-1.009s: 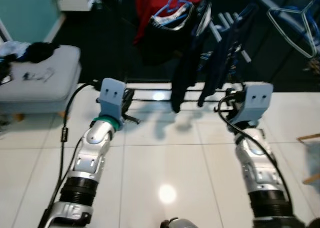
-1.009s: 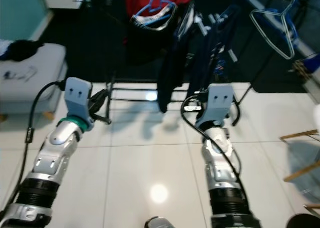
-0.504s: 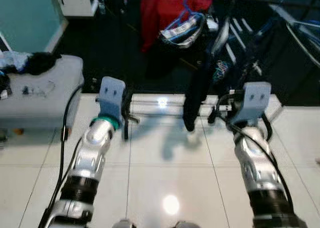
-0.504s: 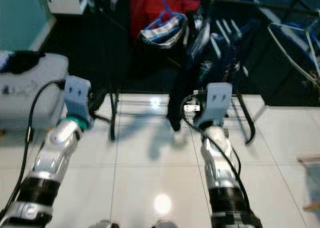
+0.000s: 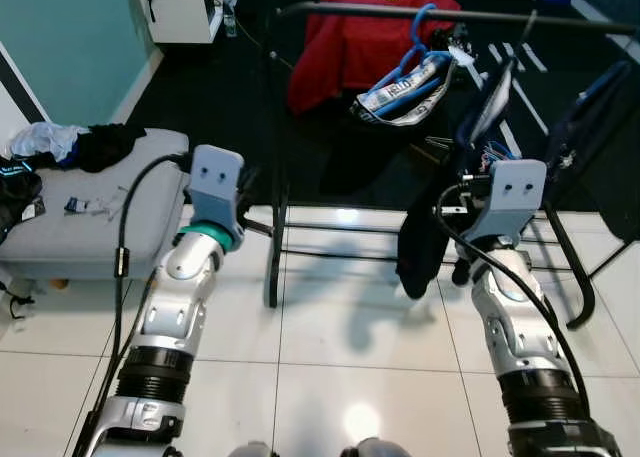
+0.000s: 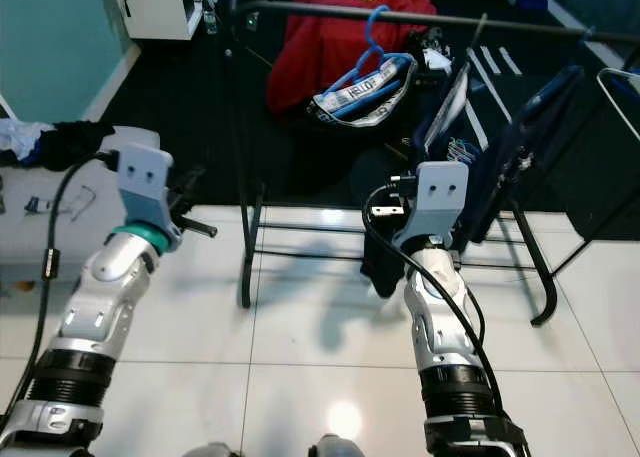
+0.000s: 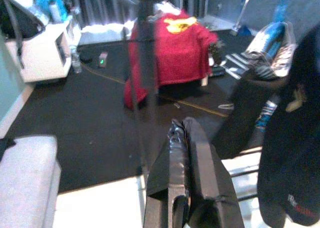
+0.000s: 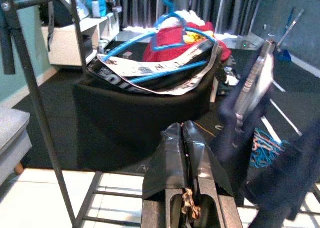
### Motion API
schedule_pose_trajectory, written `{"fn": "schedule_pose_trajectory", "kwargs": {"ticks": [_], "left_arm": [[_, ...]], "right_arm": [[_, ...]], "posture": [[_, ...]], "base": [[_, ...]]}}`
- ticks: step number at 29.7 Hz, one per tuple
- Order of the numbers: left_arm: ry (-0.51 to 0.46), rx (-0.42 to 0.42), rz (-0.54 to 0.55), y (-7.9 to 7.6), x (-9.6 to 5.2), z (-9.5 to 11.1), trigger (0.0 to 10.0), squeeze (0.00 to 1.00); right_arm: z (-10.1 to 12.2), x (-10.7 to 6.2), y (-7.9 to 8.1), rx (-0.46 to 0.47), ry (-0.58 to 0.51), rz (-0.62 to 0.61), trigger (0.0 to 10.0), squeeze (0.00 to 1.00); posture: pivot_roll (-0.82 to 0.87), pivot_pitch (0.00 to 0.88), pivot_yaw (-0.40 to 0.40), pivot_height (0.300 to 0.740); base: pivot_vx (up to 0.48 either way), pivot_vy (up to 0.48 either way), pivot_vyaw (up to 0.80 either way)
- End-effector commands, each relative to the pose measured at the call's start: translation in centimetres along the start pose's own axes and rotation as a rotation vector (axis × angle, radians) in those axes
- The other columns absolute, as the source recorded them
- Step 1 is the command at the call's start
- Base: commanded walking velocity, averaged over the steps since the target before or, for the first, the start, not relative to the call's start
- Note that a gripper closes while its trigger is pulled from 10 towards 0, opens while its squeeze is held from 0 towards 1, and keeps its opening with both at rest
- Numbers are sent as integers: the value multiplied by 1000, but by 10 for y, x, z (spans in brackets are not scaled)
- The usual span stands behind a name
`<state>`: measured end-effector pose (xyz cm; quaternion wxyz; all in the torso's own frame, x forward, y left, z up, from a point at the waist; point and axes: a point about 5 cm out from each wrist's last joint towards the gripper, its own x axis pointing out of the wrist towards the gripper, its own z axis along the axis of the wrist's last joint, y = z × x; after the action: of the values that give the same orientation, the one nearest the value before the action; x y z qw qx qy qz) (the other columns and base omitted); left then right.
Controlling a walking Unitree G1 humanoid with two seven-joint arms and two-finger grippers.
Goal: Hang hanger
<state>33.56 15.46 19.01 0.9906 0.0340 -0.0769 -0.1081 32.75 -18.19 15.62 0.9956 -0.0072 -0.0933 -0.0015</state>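
While both end effectors stay clenched and empty, the blue hanger [image 6: 372, 39] on the rail [image 6: 420, 17] hangs beyond the right end effector [image 8: 184, 138], nearer than the left end effector [image 7: 181, 138].

Bright overhead light; glare spots on white floor tiles [image 5: 362, 417]; wrist views soft, slightly blurred; dark carpet [image 5: 220, 97] underexposed.

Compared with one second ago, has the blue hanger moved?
No. Only the camera has shifted; the blue hanger still hangs just in front of the red garment, as before.
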Motion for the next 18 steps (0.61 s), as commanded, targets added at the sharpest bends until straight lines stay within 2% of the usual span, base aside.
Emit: {"fn": "schedule_pose_trajectory", "kwargs": {"ticks": [1,7,10,12,13,15,16,18], "left_arm": [[-35,-32,-30,1,-6,16,10000,0],[-75,-10,-36,2,-13,29,10000,0],[-71,-15,-20,-3,-13,22,10000,0],[-71,-15,-20,-3,-13,22,10000,0],[-61,-22,-33,-12,-11,17,10000,0],[-61,-22,-33,-12,-11,17,10000,0],[-53,-32,-53,-19,-10,13,10000,0],[-43,-36,-61,-22,-9,10,10000,0]], "right_arm": [[-6,-3,-10,-7,23,-22,10000,0],[-7,3,-13,-15,32,-22,10000,0],[-1,11,-8,-17,13,3,10000,0],[-1,11,-8,-17,13,3,10000,0],[4,13,-10,-29,3,7,10000,0],[4,13,-10,-29,3,7,10000,0],[8,13,-14,-47,-6,5,10000,0],[10,13,-20,-55,-11,-13,10000,0]], "posture": [[-7,19,14,740],[-1,16,-10,740],[-25,2,-20,740],[-25,2,-20,740],[-47,0,-32,740],[-47,0,-32,740],[-55,0,-40,740],[-75,9,-24,740]], "base": [[428,0,0],[434,0,0],[435,0,0],[435,0,0],[416,0,0],[416,0,0],[311,0,0],[0,0,0]]}}
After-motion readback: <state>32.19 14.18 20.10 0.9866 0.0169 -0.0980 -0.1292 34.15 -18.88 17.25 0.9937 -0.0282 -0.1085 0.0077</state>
